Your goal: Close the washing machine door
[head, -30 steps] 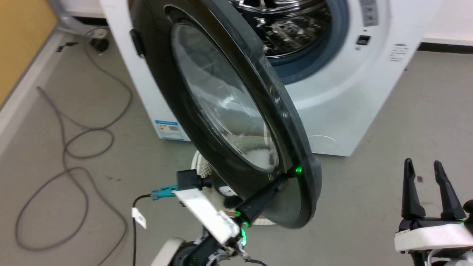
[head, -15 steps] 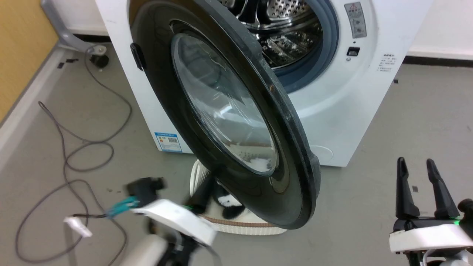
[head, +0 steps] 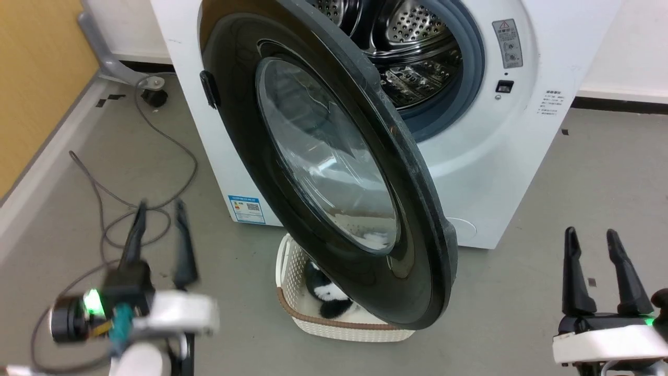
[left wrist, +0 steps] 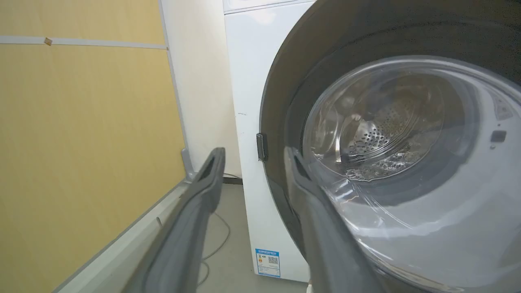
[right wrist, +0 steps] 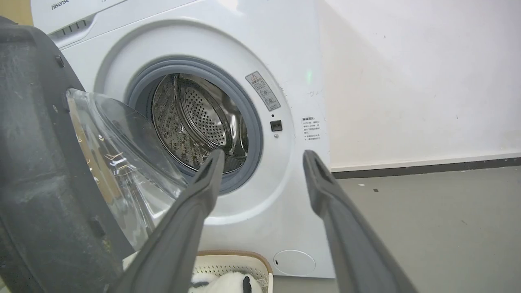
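The washing machine door (head: 323,156), black-rimmed with a bulging glass bowl, stands wide open, swung out from its hinge on the left of the white washing machine (head: 501,156). The steel drum (head: 417,57) shows behind it. My left gripper (head: 160,209) is open at the lower left, apart from the door, its fingers pointing up. In the left wrist view the left gripper (left wrist: 254,152) points at the door's hinge-side rim (left wrist: 276,122). My right gripper (head: 591,234) is open at the lower right, clear of the door. The right wrist view has the right gripper (right wrist: 263,156) facing the drum opening (right wrist: 195,122).
A white basket (head: 339,326) holding a black-and-white soft thing sits on the floor under the door's lower edge. Grey cables (head: 104,230) loop over the floor at the left, near a yellow wall (head: 31,78). Bare grey floor (head: 600,172) lies to the right.
My left gripper has come off the door's lower rim and swung left, now pointing up. The head camera has shifted a little. The right gripper stays put.
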`<state>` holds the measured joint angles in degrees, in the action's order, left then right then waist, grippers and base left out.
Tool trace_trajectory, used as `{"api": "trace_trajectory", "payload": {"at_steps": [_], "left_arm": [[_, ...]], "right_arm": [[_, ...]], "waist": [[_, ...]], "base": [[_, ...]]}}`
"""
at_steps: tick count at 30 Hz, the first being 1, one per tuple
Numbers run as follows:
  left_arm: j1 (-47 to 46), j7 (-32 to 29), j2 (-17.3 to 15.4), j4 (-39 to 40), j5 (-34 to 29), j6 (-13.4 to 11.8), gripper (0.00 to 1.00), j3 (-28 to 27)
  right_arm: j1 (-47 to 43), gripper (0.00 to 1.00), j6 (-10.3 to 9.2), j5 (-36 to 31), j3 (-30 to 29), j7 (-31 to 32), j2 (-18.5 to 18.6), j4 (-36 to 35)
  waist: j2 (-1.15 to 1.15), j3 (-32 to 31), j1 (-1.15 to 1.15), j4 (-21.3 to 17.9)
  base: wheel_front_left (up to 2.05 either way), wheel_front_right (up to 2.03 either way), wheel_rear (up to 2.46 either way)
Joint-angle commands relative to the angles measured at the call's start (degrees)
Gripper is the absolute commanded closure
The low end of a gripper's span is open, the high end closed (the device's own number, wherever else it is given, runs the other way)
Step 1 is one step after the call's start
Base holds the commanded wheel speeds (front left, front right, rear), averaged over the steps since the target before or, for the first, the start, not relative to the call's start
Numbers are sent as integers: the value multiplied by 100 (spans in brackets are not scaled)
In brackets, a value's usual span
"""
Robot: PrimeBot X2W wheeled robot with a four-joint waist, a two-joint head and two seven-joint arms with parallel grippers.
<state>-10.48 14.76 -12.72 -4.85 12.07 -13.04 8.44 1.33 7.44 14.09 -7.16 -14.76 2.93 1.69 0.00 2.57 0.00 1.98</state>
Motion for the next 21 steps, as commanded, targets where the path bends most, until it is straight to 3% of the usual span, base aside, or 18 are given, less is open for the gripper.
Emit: {"api": "trace_trajectory", "payload": {"at_steps": [1, 7, 8, 9, 15, 21], "left_arm": [[303, 23, 2, 108, -243, -95, 0, -30], [884, 23, 137, 306, -523, -19, 0, -63], [927, 23, 164, 337, -528, 21, 0, -87], [956, 23, 185, 359, -550, 59, 0, -101], [998, 23, 311, 523, -693, 173, 0, -210], [998, 23, 443, 559, -710, 318, 0, -360]], "right_arm": [[-88, 0, 5, -38, 32, -24, -5, 0], [-91, 0, 5, -140, 8, -24, -5, -4], [-67, 60, 5, -166, -20, -24, -5, -78], [-40, 100, 5, -163, -51, -24, -5, -160], [450, 100, 5, 115, -6, -24, -5, -960], [1084, 100, 5, 850, 644, -24, -5, -2193]], "waist": [[0, -18, 0, 19], [0, -81, 0, 124], [0, -89, 0, 142], [0, -97, 0, 164], [0, -89, 0, 221], [0, -83, 0, 254]], "base": [[0, 0, 0], [0, 0, 0], [0, 0, 0], [0, 0, 0], [0, 0, 0], [0, 0, 0]]}}
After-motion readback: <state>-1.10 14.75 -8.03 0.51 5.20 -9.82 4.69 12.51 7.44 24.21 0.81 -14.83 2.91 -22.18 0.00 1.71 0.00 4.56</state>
